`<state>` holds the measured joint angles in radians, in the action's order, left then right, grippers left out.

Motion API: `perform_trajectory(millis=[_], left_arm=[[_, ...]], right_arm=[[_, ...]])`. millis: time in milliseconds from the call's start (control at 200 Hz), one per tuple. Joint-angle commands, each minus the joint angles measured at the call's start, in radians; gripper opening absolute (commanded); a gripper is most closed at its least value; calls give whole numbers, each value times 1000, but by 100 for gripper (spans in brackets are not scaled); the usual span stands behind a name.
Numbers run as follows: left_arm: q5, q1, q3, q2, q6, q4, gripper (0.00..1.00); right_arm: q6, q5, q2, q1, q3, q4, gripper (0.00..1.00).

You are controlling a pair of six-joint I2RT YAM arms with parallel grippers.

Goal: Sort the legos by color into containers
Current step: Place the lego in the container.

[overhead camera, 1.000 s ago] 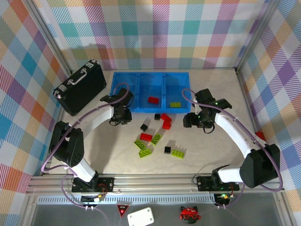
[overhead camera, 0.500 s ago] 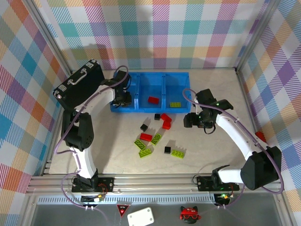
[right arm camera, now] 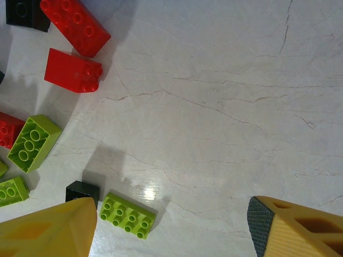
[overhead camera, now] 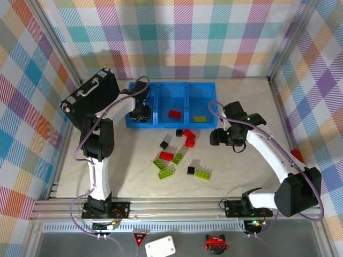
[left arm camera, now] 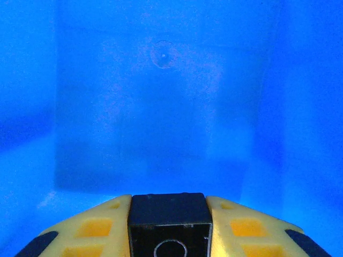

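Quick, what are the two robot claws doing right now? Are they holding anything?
left gripper: closed on a black lego.
right gripper: open, holding nothing.

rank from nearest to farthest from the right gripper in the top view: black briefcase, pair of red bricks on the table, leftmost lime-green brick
1. Pair of red plastic studded bricks, lying just left of the right gripper.
2. Leftmost lime-green plastic brick, at the loose pile's left end.
3. Black hard-shell briefcase, far off to the left.
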<state>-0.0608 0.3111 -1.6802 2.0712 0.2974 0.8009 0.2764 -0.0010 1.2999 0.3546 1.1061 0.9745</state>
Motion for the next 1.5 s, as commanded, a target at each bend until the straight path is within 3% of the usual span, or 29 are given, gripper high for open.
perform_trajectory(millis=[0,580,935,1225,1495], left_arm=[[30,-6,28,-22,-4,12,31],[105,3,38,-51,19,44,32],[-17,-13,-116,49,-20,52,35],[-42,-38,-248,170,-54,56,38],[-22,-50,-283,162,-52,61,50]], right_arm=[[11,2,-12,6,26,30,76],[6,-2,7,6,45,35,76],[-1,1,16,5,46,38,76],[3,8,1,6,35,47,76],[13,0,2,6,37,46,76]])
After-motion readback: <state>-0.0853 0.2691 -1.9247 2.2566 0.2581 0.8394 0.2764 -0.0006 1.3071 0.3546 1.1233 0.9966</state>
